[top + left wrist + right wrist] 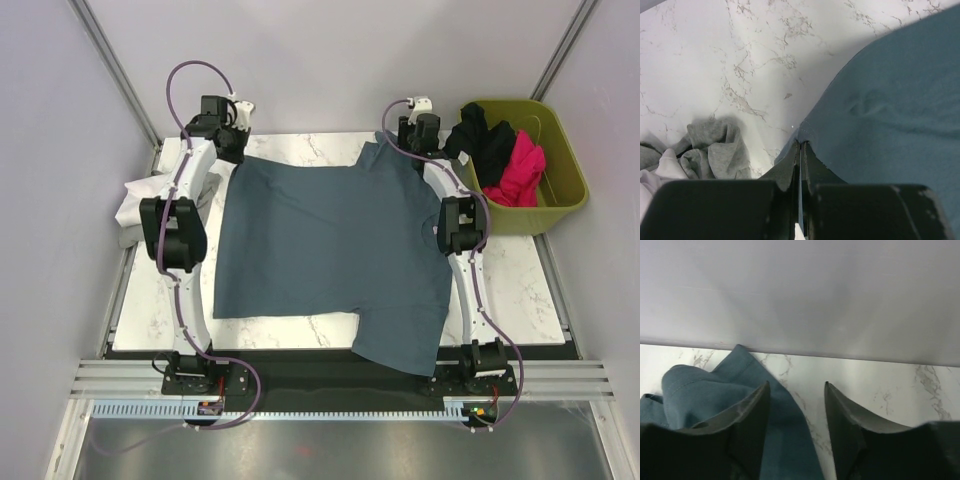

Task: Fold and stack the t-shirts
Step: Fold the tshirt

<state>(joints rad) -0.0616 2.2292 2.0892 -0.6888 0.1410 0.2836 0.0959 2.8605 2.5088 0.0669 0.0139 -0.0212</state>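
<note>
My left gripper (pixel 800 144) clamped on the far-left corner of the blue-grey shirt (pixel 320 240) | my right gripper (pixel 797 390) apart over its far-right sleeve | shirt spread across the counter (pixel 520 290), near-right corner overhanging the edge

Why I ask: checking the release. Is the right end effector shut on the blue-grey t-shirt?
No, the right end effector stands open, its fingers apart over the blue-grey t-shirt.
</note>
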